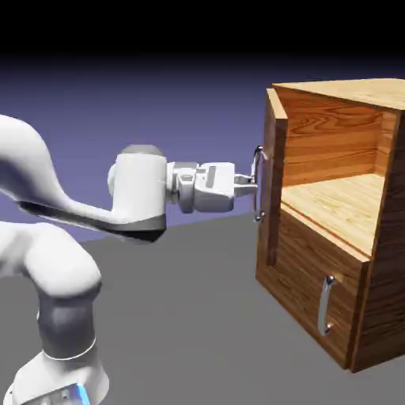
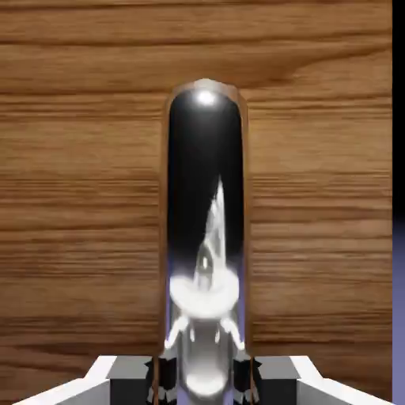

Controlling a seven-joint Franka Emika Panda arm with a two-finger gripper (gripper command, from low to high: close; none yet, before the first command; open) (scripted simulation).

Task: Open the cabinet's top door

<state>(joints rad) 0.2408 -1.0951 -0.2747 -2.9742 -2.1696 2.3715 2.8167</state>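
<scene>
On your left in the exterior view, the white arm (image 1: pixel 47 237) rises from the lower corner and reaches level toward the right, ending in the gripper (image 1: pixel 250 185), whose jaws are closed tight on the top door's handle (image 1: pixel 258 183). In the hand view you see that handle as a shiny, dark, curved bar running up the middle of the picture, pinched at the bottom between the two grey fingertips (image 2: pixel 164 372), with wood grain filling the rest. Moving right, the top door (image 1: pixel 273 170) is swung open and seen nearly edge-on, standing out from the cabinet's (image 1: pixel 380 261) front at its left side. Behind it the upper compartment is open to view, with a pale wooden shelf (image 1: pixel 340 202) and a wood back wall. Below that, the lower panel (image 1: pixel 312 293) is shut, its own silver handle (image 1: pixel 325 305) upright. The cabinet sits on the grey counter (image 1: pixel 182 316) at the picture's right.
</scene>
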